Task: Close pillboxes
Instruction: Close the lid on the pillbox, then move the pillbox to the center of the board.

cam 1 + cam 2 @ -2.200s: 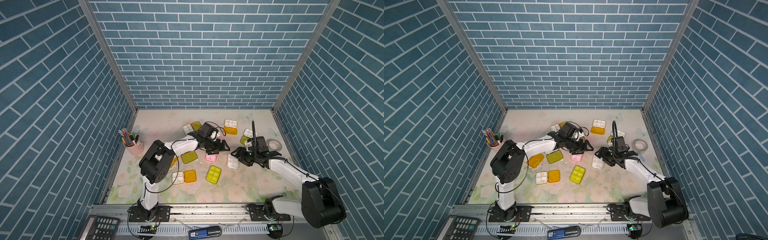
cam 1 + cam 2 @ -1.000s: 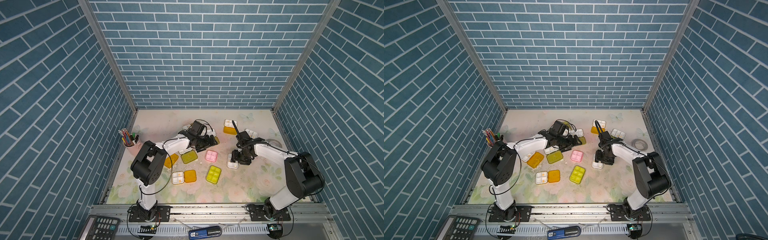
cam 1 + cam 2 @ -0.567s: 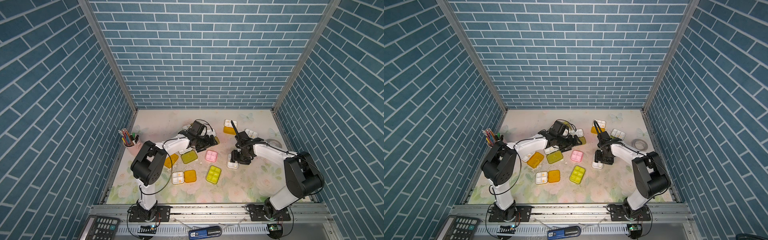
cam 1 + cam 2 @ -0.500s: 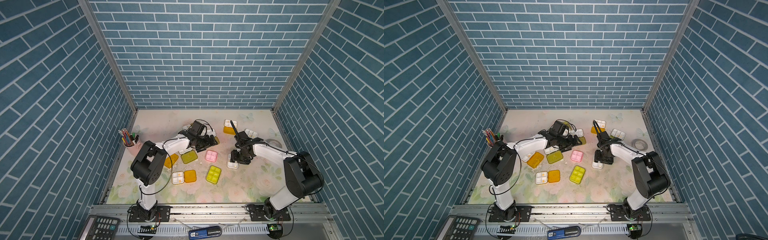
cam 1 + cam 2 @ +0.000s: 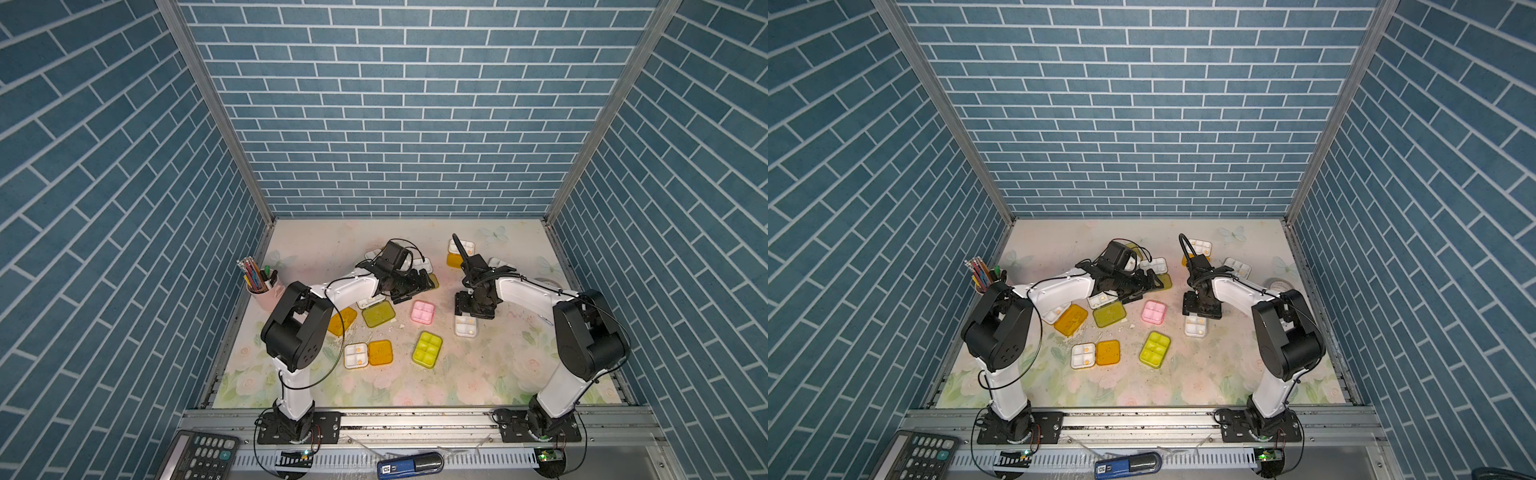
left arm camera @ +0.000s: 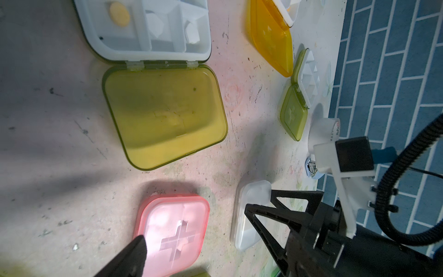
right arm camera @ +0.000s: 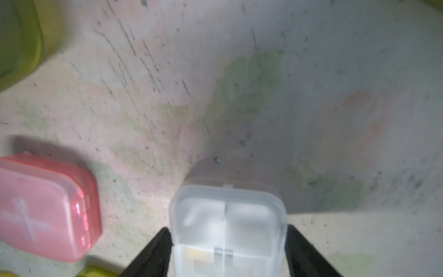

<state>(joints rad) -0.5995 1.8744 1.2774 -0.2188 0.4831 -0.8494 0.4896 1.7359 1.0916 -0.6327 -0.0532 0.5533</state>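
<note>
Top views first: the right gripper (image 5: 473, 311) is down over the clear pillbox (image 5: 466, 327), which lies at 4 o'clock from the closed pink pillbox (image 5: 422, 311) near the middle of the table (image 5: 478, 374). The left gripper (image 5: 419, 289) hangs at 12 o'clock of the pink one, its fingers spread with nothing between them. At 6 o'clock of the pink one sits a closed yellow-green pillbox (image 5: 1155, 349). At 8 o'clock there's an open one: the white tray (image 5: 1083, 355) shows small yellow pills, and the orange lid (image 5: 1108, 352) lies flat beside it.

Over to the left wrist view: an open tray (image 6: 143, 26) has one yellow oval pill (image 6: 119, 15) in a compartment and white bits in two more. Its yellow-green lid (image 6: 165, 115) lies flat, hinged to the tray. One left finger (image 6: 130, 254) overlaps the edge of the pink lid.

Right wrist view now: the clear pillbox's frosted lid is down, with something yellowish and blurred beneath it. The black fingers (image 7: 153, 251) stand close on either side of the box; squeezing or only flanking, I cannot tell.
</note>
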